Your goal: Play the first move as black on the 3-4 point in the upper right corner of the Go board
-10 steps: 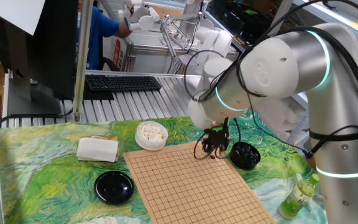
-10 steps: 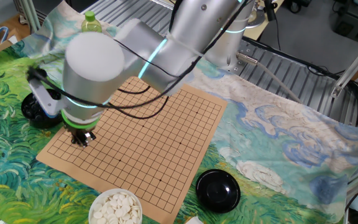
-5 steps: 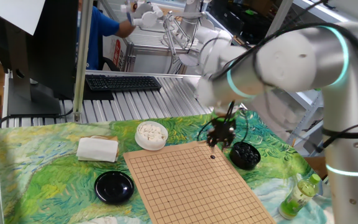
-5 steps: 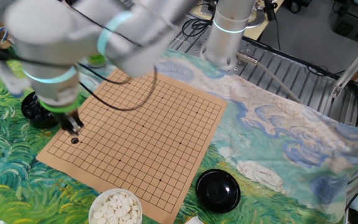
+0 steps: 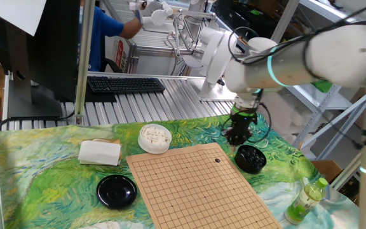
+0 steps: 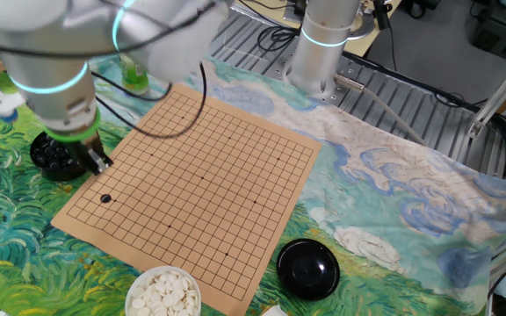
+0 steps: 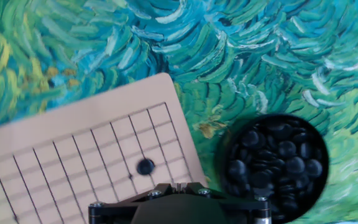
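Observation:
One black stone [image 5: 217, 160] lies on a grid crossing near a corner of the wooden Go board [image 5: 196, 191]. It also shows in the other fixed view [image 6: 105, 198] and in the hand view [image 7: 145, 166], about three lines in from one board edge and four from the adjoining edge. My gripper [image 5: 236, 140] hangs above the cloth between the board corner and the bowl of black stones [image 5: 250, 158]. It is raised off the board [image 6: 100, 164]. In the hand view its fingers [image 7: 179, 185] sit together with nothing between them.
A bowl of white stones [image 5: 154, 137] stands by the board's far left corner. A black lid [image 5: 117, 190] and a folded white cloth [image 5: 99, 152] lie to the left of the board. A green bottle [image 5: 305, 199] stands at the front right. A keyboard [image 5: 126, 84] lies on the table behind the painted cloth.
The gripper was low over the board corner. It has left the black stone on the board, risen and moved away towards the bowl of black stones.

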{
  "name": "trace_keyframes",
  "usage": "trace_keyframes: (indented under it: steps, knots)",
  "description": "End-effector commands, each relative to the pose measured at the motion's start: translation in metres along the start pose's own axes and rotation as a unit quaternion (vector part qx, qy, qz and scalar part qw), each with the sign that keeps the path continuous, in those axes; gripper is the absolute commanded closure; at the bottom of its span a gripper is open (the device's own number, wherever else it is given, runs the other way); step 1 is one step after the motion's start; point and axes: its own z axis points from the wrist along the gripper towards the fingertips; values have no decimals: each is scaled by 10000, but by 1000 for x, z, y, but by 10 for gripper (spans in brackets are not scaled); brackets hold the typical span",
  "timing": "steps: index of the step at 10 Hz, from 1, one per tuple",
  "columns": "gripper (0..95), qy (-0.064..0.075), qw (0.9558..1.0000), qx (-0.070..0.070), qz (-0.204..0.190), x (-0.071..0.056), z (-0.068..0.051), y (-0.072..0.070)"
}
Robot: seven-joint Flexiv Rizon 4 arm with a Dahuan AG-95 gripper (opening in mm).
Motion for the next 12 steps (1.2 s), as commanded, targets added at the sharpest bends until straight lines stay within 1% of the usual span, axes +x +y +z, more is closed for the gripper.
trace_keyframes:
  steps: [1,2,4,5,7,8,10,11,12]
  knots:
    - [950,41,9999,-55,-92,-1,-2,-10]
    - [950,38,9998,-34,-166,1,-3,-16]
    - [950,48,9998,-62,-205,7,-7,-25]
    - [950,51,9997,-87,-202,8,-7,-26]
    - [950,48,9998,-73,-200,10,-8,-28]
    - [950,104,9997,-75,-193,12,-9,-31]
    - [950,167,9998,-96,-43,13,-9,-33]
    - [950,205,9990,-399,-56,17,-11,-38]
    - [950,247,9966,-775,-88,22,-13,-44]
